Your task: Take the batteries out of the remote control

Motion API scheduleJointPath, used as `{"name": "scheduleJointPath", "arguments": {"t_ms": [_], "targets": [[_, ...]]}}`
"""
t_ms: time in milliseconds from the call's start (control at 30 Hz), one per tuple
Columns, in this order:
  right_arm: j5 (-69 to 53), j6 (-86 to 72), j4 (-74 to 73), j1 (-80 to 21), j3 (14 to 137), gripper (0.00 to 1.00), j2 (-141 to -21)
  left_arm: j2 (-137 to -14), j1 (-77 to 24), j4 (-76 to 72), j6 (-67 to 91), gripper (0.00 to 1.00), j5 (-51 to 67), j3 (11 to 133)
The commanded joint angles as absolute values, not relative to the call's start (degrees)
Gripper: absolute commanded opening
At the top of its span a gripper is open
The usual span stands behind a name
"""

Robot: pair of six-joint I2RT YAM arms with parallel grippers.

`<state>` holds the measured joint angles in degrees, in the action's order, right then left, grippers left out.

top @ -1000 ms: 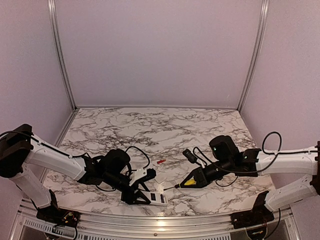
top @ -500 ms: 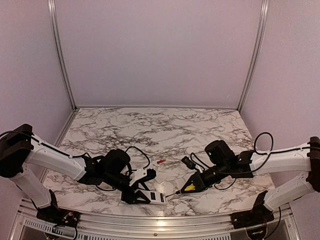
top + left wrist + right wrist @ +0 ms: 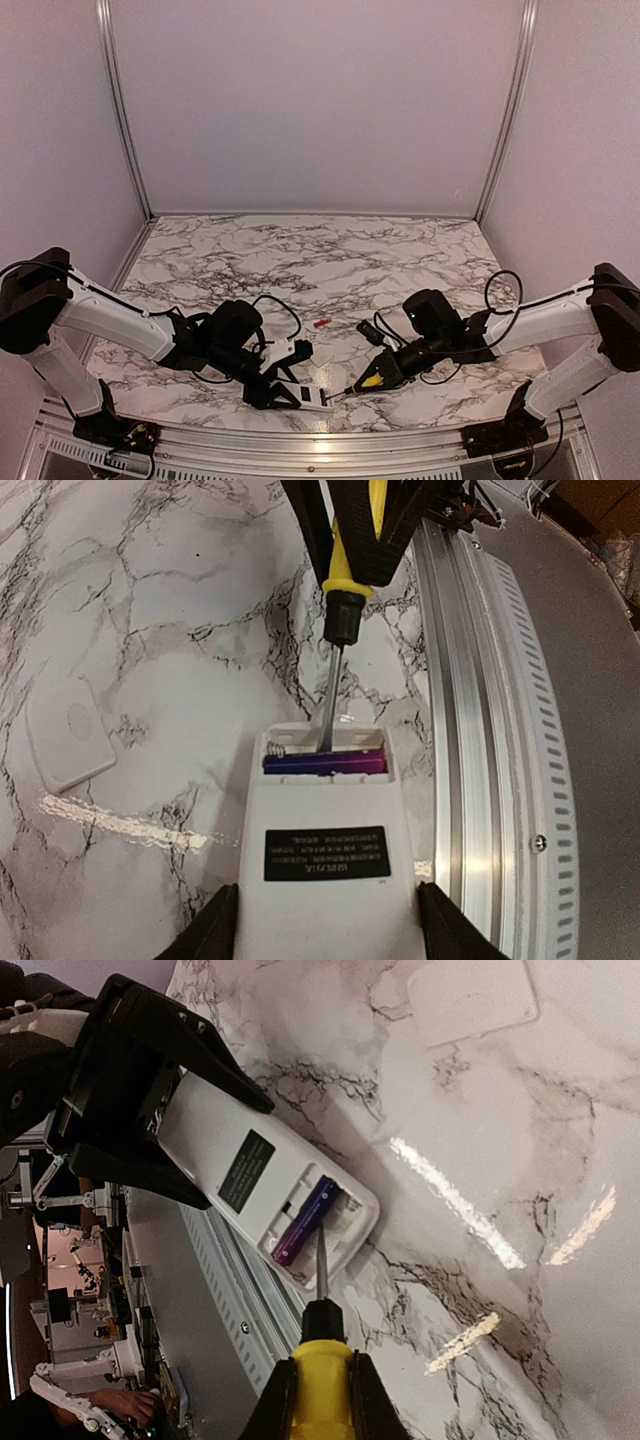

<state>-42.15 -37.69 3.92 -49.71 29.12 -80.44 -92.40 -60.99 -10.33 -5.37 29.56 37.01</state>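
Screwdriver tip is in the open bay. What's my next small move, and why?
Probably tilt the screwdriver to pry the battery up and out. Its tip sits in the empty slot beside that remaining battery, the right gripper is shut on the handle, and the left gripper holds the remote steady.

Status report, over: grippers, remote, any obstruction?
Left gripper holds remote control, compartment open. Right gripper shut on screwdriver, tip at dark battery inside. Red battery out on table. Nothing in the way.
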Motion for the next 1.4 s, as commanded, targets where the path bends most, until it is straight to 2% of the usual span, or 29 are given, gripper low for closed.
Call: {"name": "scheduleJointPath", "arguments": {"t_ms": [0,333,733,967,1367], "targets": [[-45.93,-40.24,14.12,-49.57,27.81,0.0,-81.72,-93.24,-61.26,-13.22,-4.85,0.0,30.65,38.5],[-47.07,-45.34,30.52,-49.57,20.65,0.0,-82.8,-94.41,-61.17,-13.85,-2.44,0.0,34.51,38.56],[-47.19,-47.24,44.77,-49.58,15.88,0.0,-80.84,-97.51,-59.53,-11.94,4.24,0.0,45.27,41.03],[-45.99,-47.27,45.7,-49.56,15.81,0.0,-80.43,-100.49,-59.06,-9.51,5.85,0.0,49.39,42.85],[-40.05,-42.51,39.31,-49.7,15.99,0.0,-71.9,-104.76,-56.83,-8.5,10.96,0.0,58.41,45.19]]}}
